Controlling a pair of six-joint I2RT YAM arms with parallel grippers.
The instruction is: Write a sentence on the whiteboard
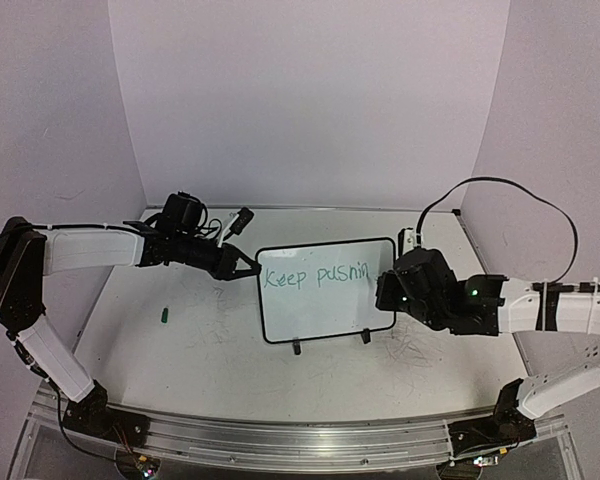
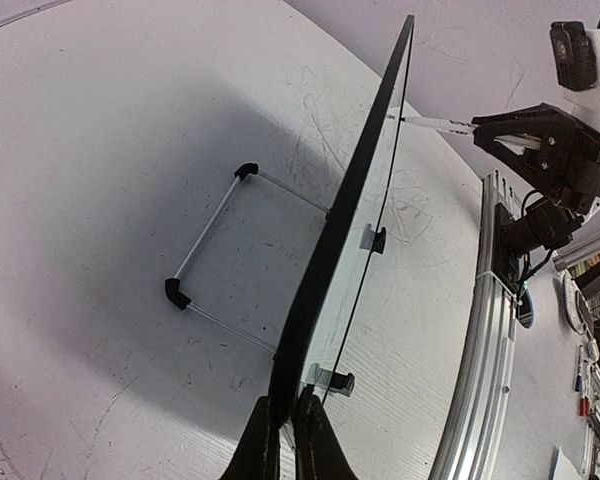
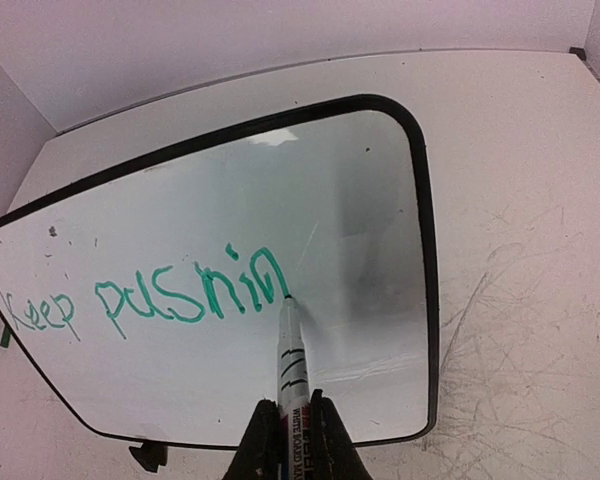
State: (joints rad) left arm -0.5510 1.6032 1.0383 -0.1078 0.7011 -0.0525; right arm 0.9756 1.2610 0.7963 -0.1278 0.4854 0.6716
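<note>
The left hand (image 1: 248, 268), arm stretched inward, clamps the left edge of the whiteboard (image 1: 320, 310) upright on the tabletop (image 1: 180, 350), while the right hand (image 3: 292, 418) clamps a marker (image 3: 290, 345) touching the sentence (image 3: 185, 295)

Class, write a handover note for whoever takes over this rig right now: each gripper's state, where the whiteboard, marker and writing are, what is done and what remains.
Left gripper: shut on the whiteboard, clamping its left edge. The board stands on its feet mid-table.
Right gripper: shut on the marker, with the tip touching the board just after the last letter.
Done: the sentence so far reads "Keep pushin" in green on the top line.
Left: finish that word, probably with a "g", then add any further words. The board's lower half is blank.
</note>
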